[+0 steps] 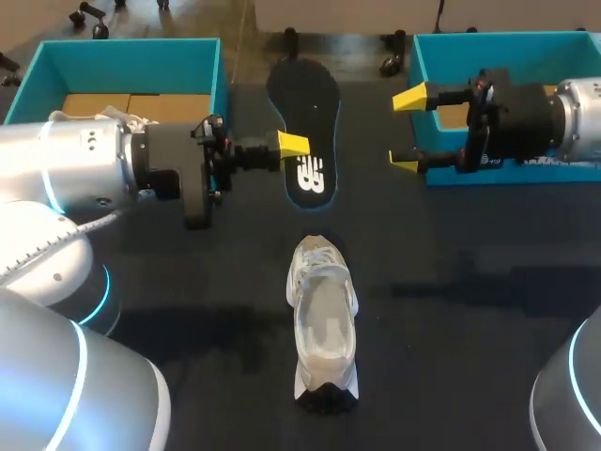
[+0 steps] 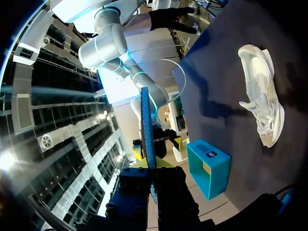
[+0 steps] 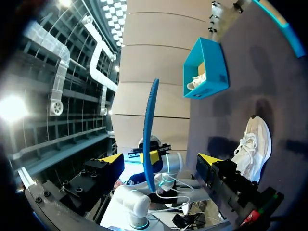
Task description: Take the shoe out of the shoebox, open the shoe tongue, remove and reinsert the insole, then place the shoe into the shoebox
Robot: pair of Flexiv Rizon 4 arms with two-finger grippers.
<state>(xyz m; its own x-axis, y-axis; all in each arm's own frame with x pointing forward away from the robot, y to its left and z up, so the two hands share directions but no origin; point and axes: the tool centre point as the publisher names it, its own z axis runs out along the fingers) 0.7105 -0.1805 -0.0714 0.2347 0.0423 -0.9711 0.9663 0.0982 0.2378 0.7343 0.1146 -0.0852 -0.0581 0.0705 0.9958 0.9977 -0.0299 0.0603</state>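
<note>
Our left gripper (image 1: 293,147) pinches the insole (image 1: 305,103) at its edge.
Our right gripper (image 1: 407,132), fingers spread, sits apart at the insole's 3 o'clock; shoe (image 1: 324,315) on the table at its 6 o'clock.

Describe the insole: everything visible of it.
The insole is out of the shoe: a thin, foot-shaped pad, black on its upward face, with a blue rim and a white mark near the heel. Edge-on in both wrist views it looks blue and slightly curved. The left gripper is shut on its side edge and holds it flat, off the table, beyond the white shoe. Nothing else touches it.
</note>
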